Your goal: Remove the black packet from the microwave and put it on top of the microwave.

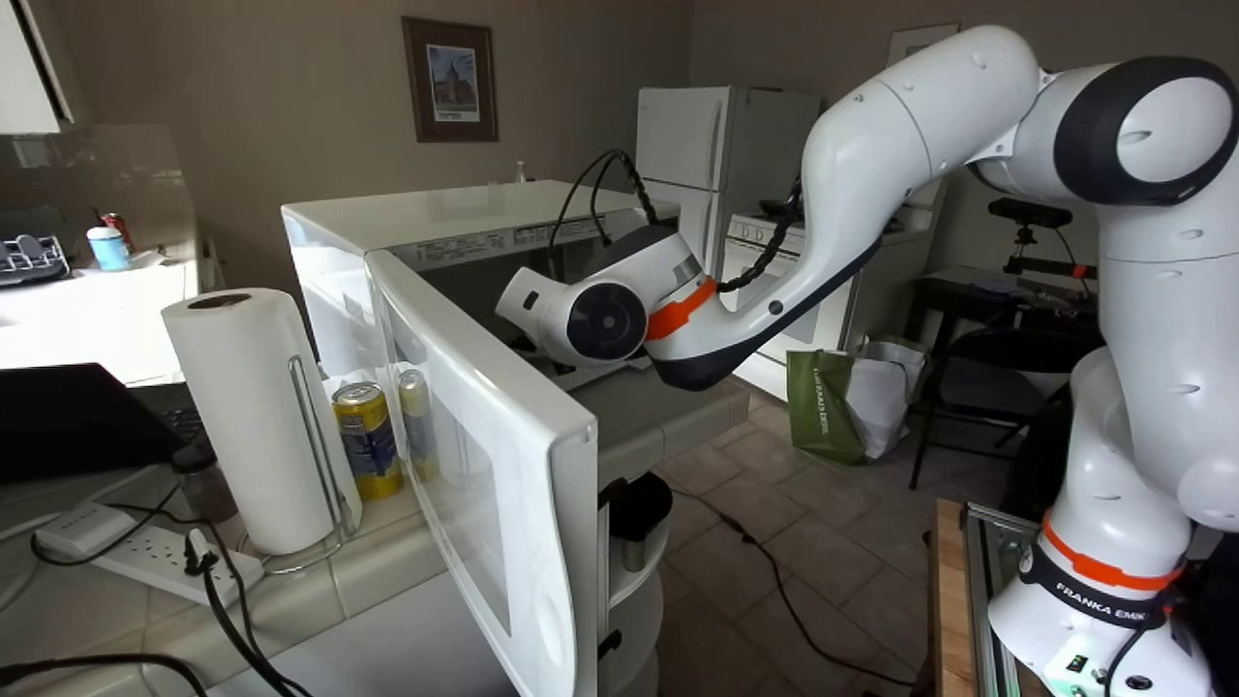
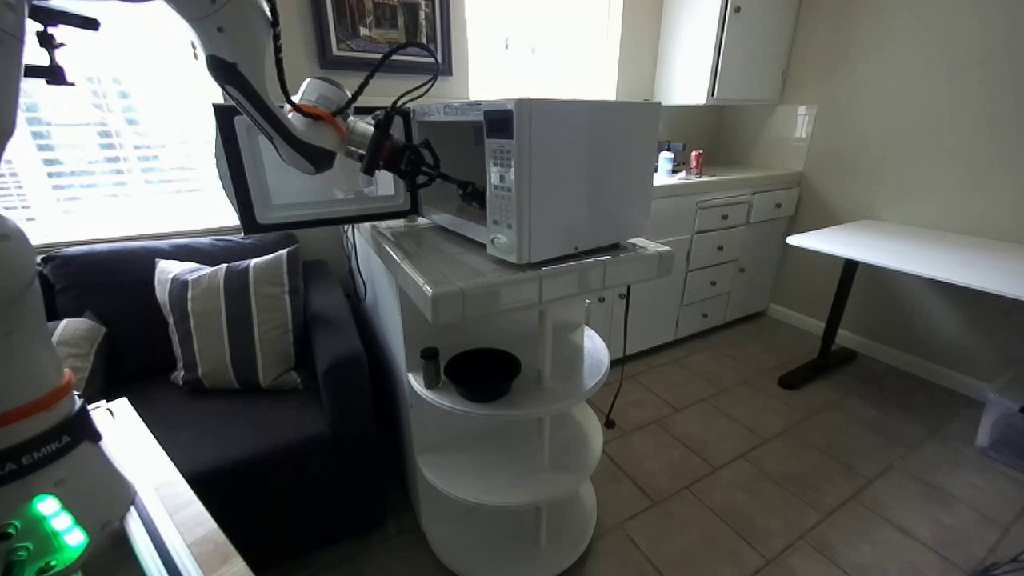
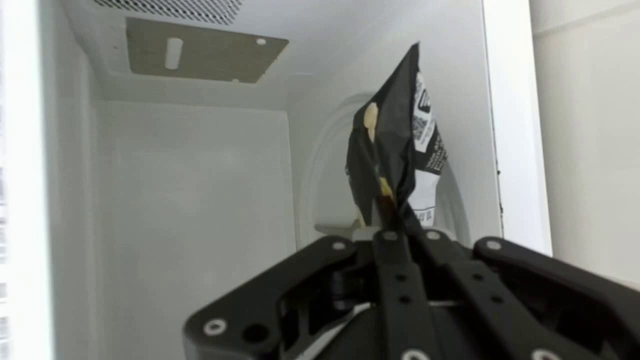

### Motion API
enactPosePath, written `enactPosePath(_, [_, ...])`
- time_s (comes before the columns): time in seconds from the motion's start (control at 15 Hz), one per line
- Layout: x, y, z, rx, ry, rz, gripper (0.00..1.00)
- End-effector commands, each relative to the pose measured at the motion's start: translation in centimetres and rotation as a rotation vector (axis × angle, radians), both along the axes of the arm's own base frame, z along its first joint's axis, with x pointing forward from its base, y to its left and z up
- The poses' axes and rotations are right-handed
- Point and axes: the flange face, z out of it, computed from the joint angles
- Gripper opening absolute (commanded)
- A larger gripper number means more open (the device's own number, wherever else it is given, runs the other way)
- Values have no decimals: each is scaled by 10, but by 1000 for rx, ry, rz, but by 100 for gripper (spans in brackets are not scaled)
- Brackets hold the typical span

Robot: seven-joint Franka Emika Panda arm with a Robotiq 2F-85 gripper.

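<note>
The white microwave stands on the tiled counter with its door open; it shows in both exterior views [image 1: 465,205] [image 2: 588,180]. The black packet [image 3: 392,145], with a white label and yellow marks, is inside the cavity in the wrist view. My gripper [image 3: 396,207] reaches into the cavity, its fingers closed on the near end of the packet. The packet's far end rises toward a point. In an exterior view the gripper [image 2: 448,181] and the dark packet [image 2: 474,194] are partly behind the control panel side. Whether the packet touches the cavity floor cannot be told.
The open microwave door [image 1: 503,416] juts out beside the arm. A paper towel roll [image 1: 254,426] and a yellow can [image 1: 368,440] stand beside it on the counter [image 2: 408,258]. A black bowl [image 2: 482,374] sits on the shelf below.
</note>
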Motion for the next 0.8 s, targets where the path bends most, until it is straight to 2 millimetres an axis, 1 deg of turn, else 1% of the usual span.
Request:
enactPosePath(0.0, [-34,3,32,-5,2,-59,0])
enactPosePath(0.33, [-64,4,66,-12,29,-100,0])
enactPosePath(0.6, [-88,0,88,21,126,-105,0])
enactPosePath(0.73, [-101,-4,104,41,156,-89,0])
